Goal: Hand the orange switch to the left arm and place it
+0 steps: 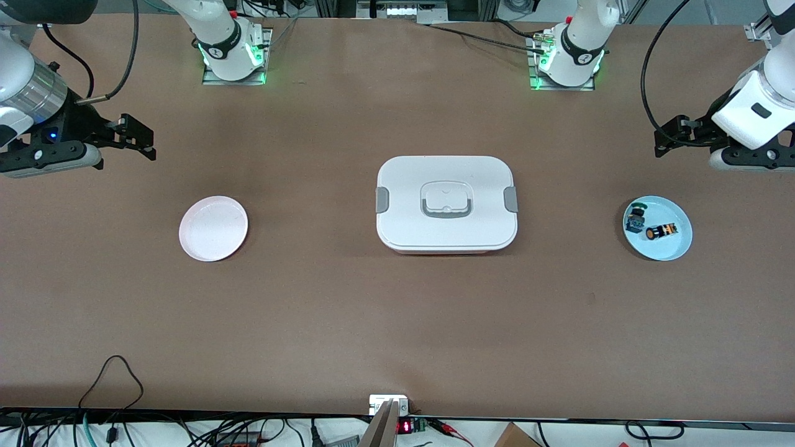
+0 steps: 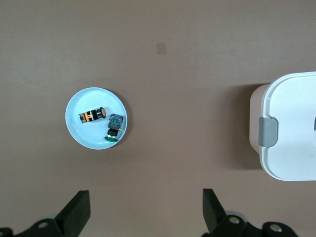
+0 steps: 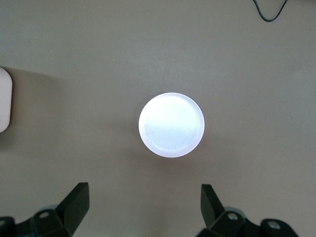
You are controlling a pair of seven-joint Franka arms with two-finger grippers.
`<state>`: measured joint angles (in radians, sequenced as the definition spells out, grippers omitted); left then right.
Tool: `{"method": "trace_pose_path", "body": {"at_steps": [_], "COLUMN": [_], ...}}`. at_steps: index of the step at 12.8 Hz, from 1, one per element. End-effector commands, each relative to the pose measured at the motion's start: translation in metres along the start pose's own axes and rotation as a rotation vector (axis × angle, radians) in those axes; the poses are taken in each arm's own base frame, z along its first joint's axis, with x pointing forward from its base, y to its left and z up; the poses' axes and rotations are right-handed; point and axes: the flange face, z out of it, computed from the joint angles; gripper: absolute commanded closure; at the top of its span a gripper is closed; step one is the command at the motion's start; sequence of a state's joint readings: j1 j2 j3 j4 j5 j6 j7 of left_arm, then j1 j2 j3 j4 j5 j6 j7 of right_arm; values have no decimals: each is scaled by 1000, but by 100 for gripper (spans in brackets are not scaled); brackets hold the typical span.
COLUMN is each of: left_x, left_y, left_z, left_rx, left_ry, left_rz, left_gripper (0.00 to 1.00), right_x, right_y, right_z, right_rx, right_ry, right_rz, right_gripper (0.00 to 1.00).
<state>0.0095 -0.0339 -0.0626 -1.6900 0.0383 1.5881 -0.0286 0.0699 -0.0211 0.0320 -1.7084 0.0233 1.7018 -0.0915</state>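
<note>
Orange switch (image 1: 659, 232) lies untouched on blue plate (image 1: 677, 248); both end effectors, left (image 2: 143, 212) and right (image 3: 143, 210), hover spread. Pickup likely comes next, skirting box (image 1: 446, 203).

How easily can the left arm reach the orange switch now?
Probably yes: the left gripper is open above the table by the blue plate, where the orange switch lies uncovered beside the green-capped switch.

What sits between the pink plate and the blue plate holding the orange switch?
The white box, lid on, sits mid-table between the pink plate and blue plate with the orange switch; front view.
</note>
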Motion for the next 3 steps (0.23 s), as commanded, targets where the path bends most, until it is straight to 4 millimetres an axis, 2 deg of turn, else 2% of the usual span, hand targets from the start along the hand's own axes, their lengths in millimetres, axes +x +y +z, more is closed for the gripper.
{"method": "trace_pose_path", "body": {"at_steps": [1,3], "left_x": [2,0], "left_y": [-1,-1], "left_z": [-4,-4], "left_rx": [-19,-19], "left_ry": [3,-12], "left_rz": [-7,-8], "left_gripper": [0,0], "right_x": [1,0], "right_y": [-4,-5], "right_z": [-6,-7], "right_rx": [1,-1], "right_ry": [7,5], "right_rz": [1,0], "right_gripper": [0,0]}}
